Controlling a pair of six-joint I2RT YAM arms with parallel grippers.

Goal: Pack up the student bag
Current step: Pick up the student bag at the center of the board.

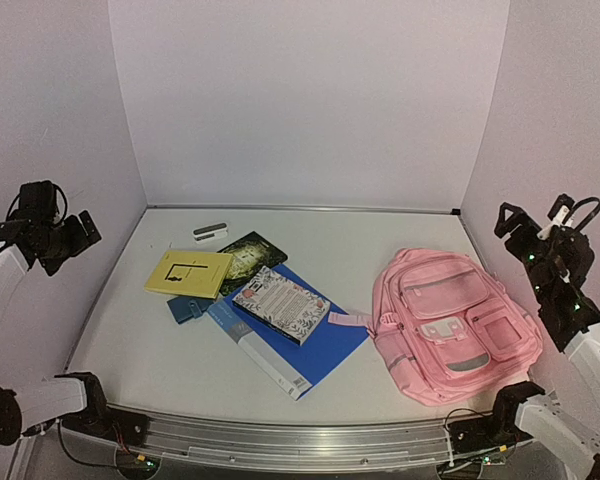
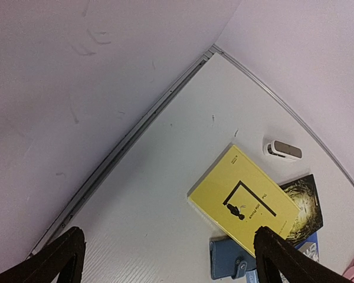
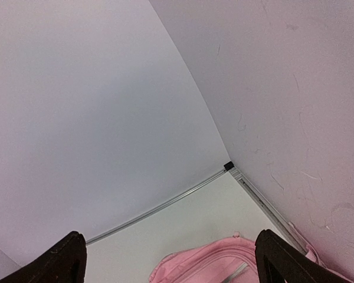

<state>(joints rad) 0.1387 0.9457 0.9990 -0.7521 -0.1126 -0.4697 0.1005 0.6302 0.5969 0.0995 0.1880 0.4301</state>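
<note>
Lying flat on the table (image 1: 400,245), near its 4 o'clock corner in the top view, the student bag (image 1: 450,325) has its front pockets and grey patches turned upward. A small pink tag (image 1: 348,320) lies at the bag's 9 o'clock side and reaches onto the edge of a blue folder (image 1: 330,350). A patterned book (image 1: 280,303) rests on this folder. Further out, toward 10 o'clock, there is a dark book (image 1: 248,255), and a yellow book (image 1: 188,272) lies just beside it at 9 o'clock. A blue wallet (image 1: 188,308) touches the yellow book at its 6 o'clock edge. A small grey and white device (image 1: 210,232) sits apart at the yellow book's 12 o'clock. The left gripper (image 1: 50,225) hangs in the air at the table's 9 o'clock side, its claw released with the fingers spread wide and nothing between them. The right gripper (image 1: 530,235) hangs at the 3 o'clock side, above the far end of the bag, also released and empty.
</note>
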